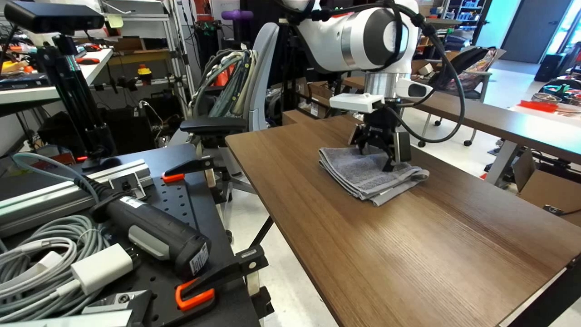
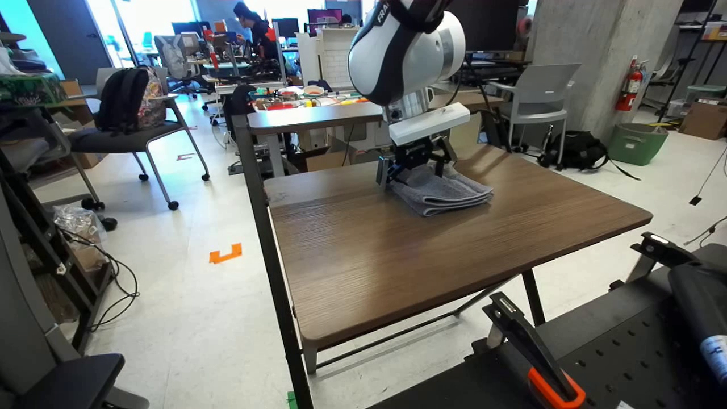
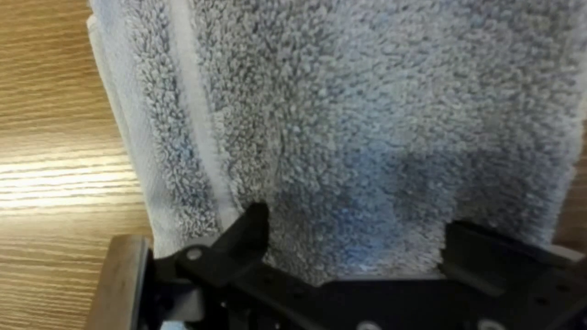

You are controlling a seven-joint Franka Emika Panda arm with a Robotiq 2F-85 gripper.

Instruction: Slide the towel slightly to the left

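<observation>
A grey folded towel (image 1: pixel 358 175) lies on the brown wooden table, with stacked layers and a pale hem strip. It also shows in an exterior view (image 2: pixel 446 193) and fills most of the wrist view (image 3: pixel 344 114). My gripper (image 1: pixel 376 160) points straight down over the towel. Its fingertips are spread wide apart, with flat towel surface visible between them in the wrist view (image 3: pixel 357 220). The fingertips appear to touch or press on the towel's top, also in an exterior view (image 2: pixel 416 175). No fold is pinched between them. The towel part under the gripper body is hidden.
The wooden table (image 1: pixel 327 218) extends around the towel on all sides. A black perforated cart (image 1: pixel 172 204) with orange-tipped clamps, a handheld tool (image 1: pixel 154 231) and coiled cables stands beside it. A second table (image 2: pixel 318 116) and a chair (image 1: pixel 258 91) stand nearby.
</observation>
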